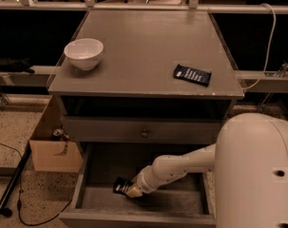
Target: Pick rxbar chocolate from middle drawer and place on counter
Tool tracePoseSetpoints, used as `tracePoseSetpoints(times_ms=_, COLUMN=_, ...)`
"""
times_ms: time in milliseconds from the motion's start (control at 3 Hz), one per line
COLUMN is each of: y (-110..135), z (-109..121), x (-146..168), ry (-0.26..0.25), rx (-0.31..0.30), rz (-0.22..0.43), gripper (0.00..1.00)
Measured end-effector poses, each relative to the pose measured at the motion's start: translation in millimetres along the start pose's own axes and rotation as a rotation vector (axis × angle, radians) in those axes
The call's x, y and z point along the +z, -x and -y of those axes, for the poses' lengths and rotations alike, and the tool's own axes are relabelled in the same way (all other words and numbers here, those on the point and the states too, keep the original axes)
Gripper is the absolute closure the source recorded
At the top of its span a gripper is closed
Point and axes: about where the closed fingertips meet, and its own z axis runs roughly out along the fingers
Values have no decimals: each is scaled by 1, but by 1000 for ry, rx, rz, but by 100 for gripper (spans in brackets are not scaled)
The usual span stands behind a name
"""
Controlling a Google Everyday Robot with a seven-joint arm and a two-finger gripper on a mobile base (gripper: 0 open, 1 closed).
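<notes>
Hanging inside the grey middle drawer [134, 218], the gripper [132, 190] (hold unclear) adjoins rxbar chocolate [119, 185].

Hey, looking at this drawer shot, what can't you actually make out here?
All in the camera view:
1. The rxbar chocolate in the middle drawer is partly covered by the tool. Whether it is gripped cannot be told.
2. The drawer's right side is hidden behind the robot's arm and body.
3. The print on the dark bar on the counter is too small to read.
4. The drawer's front is cut off by the bottom edge.
</notes>
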Motion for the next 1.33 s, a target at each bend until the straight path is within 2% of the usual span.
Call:
tracePoseSetpoints(times_ms=333, y=0, z=0, x=0, ry=0, rx=0, rz=0, gripper=100)
tracePoseSetpoints(times_ms=1000, y=5, z=3, x=-8, ry=3, rx=-1, rz=-28, gripper=100)
tracePoseSetpoints(times_ms=1333, y=12, z=17, x=-83, ry=-54, rx=-1, rz=-72, gripper=100)
